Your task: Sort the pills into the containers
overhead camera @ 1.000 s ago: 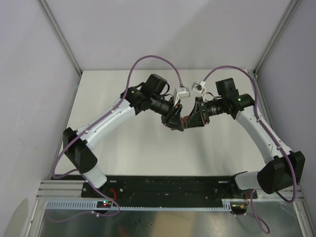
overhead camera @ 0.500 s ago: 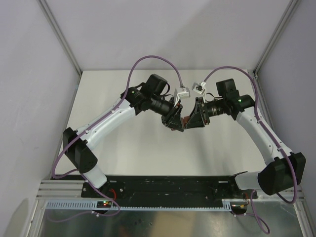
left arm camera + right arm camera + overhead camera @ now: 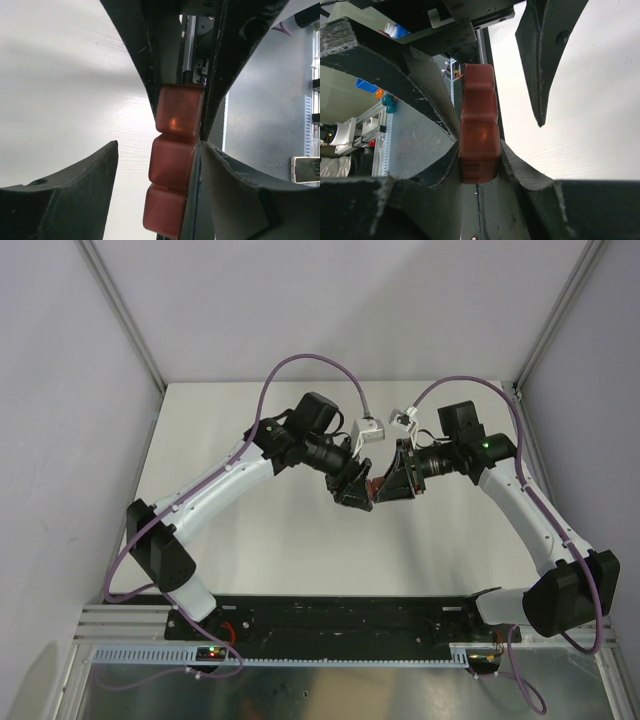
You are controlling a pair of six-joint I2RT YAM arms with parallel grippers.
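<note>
The containers [image 3: 172, 165], three dark red boxes in one strip, show against the white table [image 3: 60, 75]. The right gripper [image 3: 179, 117] pinches the top box. The left gripper [image 3: 159, 145] is parted around the strip, one finger just beside it.

The top external view looks steeply down from above and behind the arm bases at 6 o'clock, taking in the whole desk [image 3: 300, 550] from afar. The left wrist view sits very close, looking past the left fingers [image 3: 65, 200] along the dark red containers [image 3: 172, 165]. The right wrist view, equally close, looks past the right fingers [image 3: 365, 210] at them from the opposite end. All three views share the containers.
</note>
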